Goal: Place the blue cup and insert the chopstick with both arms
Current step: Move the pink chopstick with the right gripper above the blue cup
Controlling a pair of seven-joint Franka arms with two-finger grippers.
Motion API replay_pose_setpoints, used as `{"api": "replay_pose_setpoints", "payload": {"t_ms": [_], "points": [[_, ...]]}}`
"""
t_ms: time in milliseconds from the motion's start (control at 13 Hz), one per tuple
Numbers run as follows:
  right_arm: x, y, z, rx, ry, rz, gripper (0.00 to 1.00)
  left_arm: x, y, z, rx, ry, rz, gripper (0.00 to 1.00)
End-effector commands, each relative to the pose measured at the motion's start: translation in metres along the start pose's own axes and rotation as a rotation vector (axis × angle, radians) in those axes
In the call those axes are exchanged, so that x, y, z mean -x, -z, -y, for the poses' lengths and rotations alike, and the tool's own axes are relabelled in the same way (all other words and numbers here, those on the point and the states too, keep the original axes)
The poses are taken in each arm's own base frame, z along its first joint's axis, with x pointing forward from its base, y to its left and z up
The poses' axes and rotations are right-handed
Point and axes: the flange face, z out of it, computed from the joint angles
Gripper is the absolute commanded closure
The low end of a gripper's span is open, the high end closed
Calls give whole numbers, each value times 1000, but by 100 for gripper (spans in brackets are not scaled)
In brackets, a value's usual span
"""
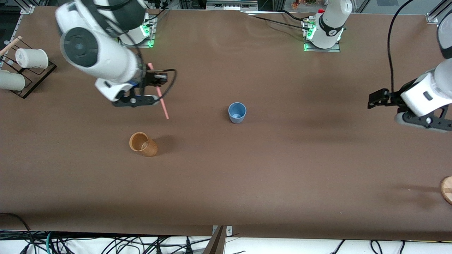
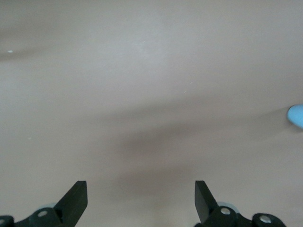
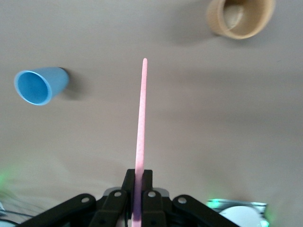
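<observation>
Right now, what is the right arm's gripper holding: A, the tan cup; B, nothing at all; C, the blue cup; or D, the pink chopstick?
D. In the right wrist view the right gripper has its fingers shut on the pink chopstick, which points out over bare table, while the blue cup and the tan cup both stand untouched on the table.

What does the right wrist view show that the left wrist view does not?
Only the right wrist view shows the chopstick clamped in the right gripper, plus the tan cup and the blue cup's open mouth. Only the left wrist view shows the left gripper, open and empty over bare table. Both share the brown table surface and the blue cup, though the left wrist view catches just a sliver of it at its edge.
</observation>
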Motion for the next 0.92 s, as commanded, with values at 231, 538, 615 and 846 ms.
{"api": "replay_pose_setpoints", "payload": {"t_ms": [231, 538, 615, 846], "points": [[15, -70, 165, -141, -266, -39, 91, 47, -2, 21, -56, 19, -165, 0], [23, -91, 200, -203, -328, -62, 91, 54, -3, 8, -42, 136, -157, 0], [27, -95, 208, -228, -348, -50, 91, 52, -1, 12, -42, 141, -157, 0], [29, -108, 213, -260, -396, -16, 91, 48, -5, 31, -31, 169, -95, 0]]}}
